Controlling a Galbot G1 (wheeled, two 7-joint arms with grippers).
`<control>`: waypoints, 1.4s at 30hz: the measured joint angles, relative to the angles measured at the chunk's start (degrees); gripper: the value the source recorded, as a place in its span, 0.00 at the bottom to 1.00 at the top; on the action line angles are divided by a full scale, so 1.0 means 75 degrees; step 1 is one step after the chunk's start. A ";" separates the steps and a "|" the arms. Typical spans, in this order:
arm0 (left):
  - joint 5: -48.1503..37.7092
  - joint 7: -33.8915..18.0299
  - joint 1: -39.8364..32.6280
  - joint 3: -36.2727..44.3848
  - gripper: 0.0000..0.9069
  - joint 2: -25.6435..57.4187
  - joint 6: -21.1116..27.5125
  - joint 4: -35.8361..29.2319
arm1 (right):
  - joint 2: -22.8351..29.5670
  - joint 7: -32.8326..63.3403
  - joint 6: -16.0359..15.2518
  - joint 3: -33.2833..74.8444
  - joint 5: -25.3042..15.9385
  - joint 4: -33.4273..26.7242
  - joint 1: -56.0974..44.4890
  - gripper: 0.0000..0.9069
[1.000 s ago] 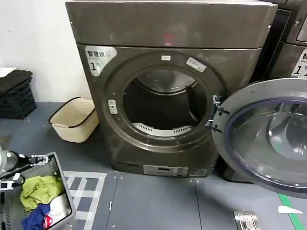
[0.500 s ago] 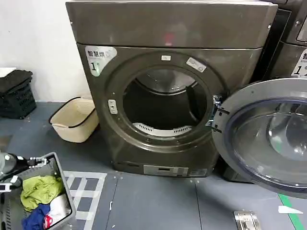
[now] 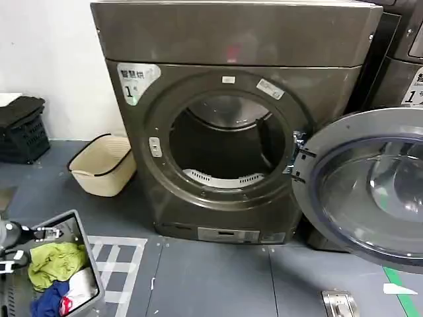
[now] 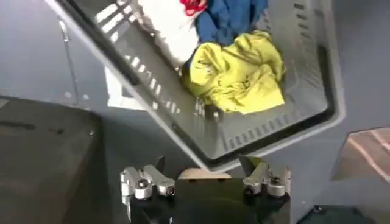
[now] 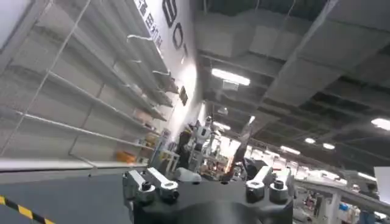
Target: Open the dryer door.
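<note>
The dryer door [image 3: 370, 191] hangs open (sticker reads "1"); left end effector [image 4: 205, 173] fingers apart over basket [image 4: 292, 122].

Left gripper [image 3: 26, 249] low at left, fingers [image 4: 146, 179] spread apart.

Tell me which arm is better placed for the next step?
Probably left: the left gripper hovers open by the laundry basket; the dryer door already stands wide; the right gripper faces the ceiling.

Probably warehouse lab: shelving [image 5: 73, 103], ductwork [image 5: 244, 36]
</note>
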 joint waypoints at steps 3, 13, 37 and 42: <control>-0.0003 -0.0001 0.0016 0.0070 1.00 0.0022 0.0000 0.0063 | 0.0000 -0.0010 0.0002 -0.0030 -0.0004 0.0014 0.0019 1.00; -0.0101 -0.0291 0.0070 0.0306 1.00 0.0110 0.0000 0.0118 | 0.0025 -0.0038 -0.0002 -0.0074 -0.0017 0.0086 0.0035 1.00; -0.0292 -0.0417 0.0047 0.0692 1.00 0.0276 0.0000 0.0339 | 0.0051 0.0003 -0.0012 -0.0093 -0.0004 0.0051 -0.0009 1.00; -0.0277 -0.0417 0.0042 0.0722 1.00 0.0299 0.0000 0.0468 | 0.0055 -0.0032 -0.0008 -0.0086 -0.0018 0.0057 -0.0010 1.00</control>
